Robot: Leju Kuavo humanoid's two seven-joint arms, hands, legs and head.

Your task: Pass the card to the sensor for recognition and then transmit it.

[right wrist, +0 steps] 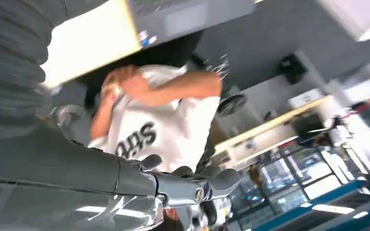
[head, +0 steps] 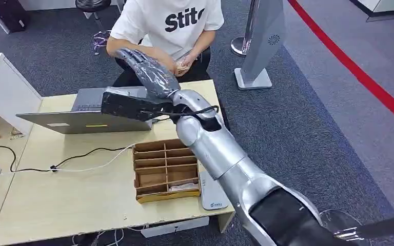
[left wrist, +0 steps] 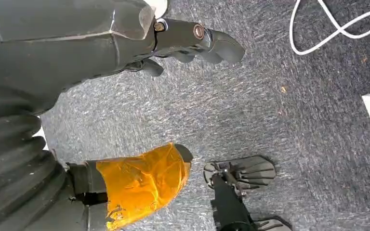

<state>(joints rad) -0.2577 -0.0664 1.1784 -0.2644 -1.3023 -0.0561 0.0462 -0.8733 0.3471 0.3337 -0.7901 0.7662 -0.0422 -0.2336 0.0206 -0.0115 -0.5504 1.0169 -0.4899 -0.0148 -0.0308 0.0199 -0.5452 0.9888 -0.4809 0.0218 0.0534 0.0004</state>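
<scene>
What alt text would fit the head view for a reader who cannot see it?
The robot's right hand reaches empty across a wooden desk toward a seated person; a laptop and a wooden divided tray sit on the desk.

Head view overlooks table (head: 56, 205); wrist views sit close.

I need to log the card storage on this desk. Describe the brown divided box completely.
The brown divided box looks like thin wood or cardboard, open-topped, split by slats into two columns of shallow slots. It lies flat near the desk's front right corner, its front edge yellowish. A pale item, perhaps cards, lies in its front right slot. A white device lies beside it on the right; whether they touch is unclear. The right arm crosses above.
</scene>
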